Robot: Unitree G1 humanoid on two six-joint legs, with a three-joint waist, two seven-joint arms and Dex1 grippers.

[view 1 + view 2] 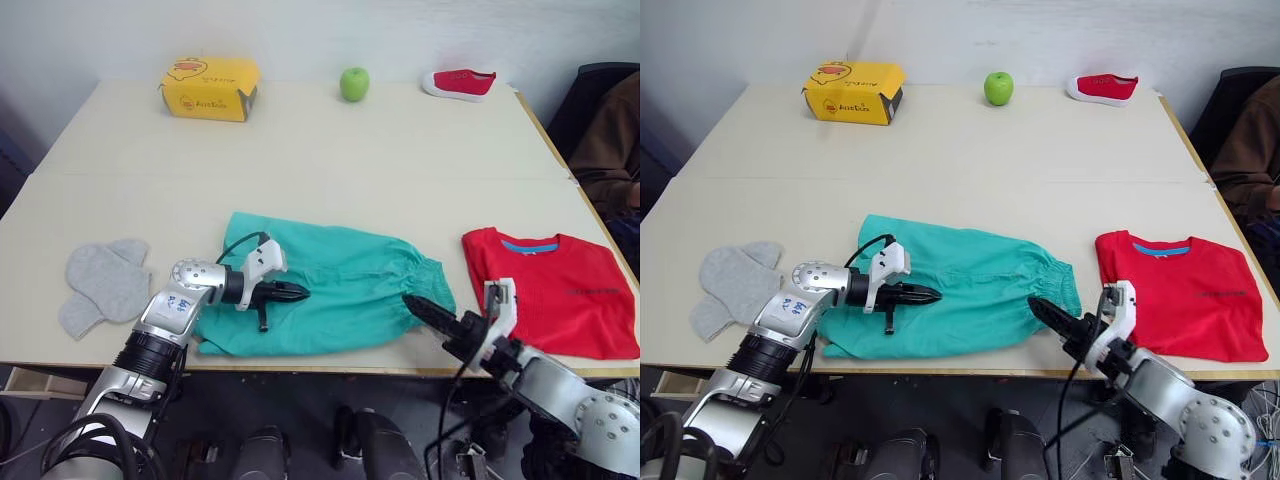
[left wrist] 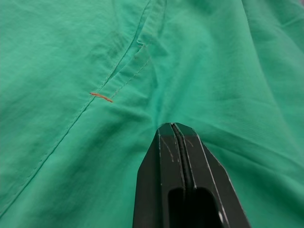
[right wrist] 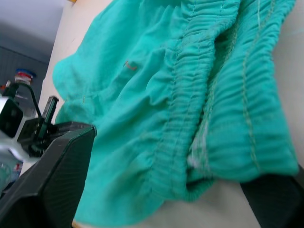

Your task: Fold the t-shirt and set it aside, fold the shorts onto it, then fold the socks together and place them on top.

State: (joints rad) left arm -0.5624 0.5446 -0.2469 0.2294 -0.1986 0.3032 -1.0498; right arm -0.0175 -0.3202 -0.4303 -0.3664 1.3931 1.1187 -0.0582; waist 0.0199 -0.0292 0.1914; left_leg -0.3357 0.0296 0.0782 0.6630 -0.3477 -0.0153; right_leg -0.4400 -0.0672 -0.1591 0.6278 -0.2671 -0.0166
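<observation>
Teal shorts are lying limp mid-table, thin and floppy; best pinched at the gathered waistband. Left gripper is hovering with fingers closed and empty, right gripper is spread wide.

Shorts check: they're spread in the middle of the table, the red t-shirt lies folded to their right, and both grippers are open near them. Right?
Not quite. The left gripper is shut, its fingers pressed together over the shorts, as the left wrist view shows. The right gripper is open, by the gathered waistband. The t-shirt does lie folded to the right.
</observation>
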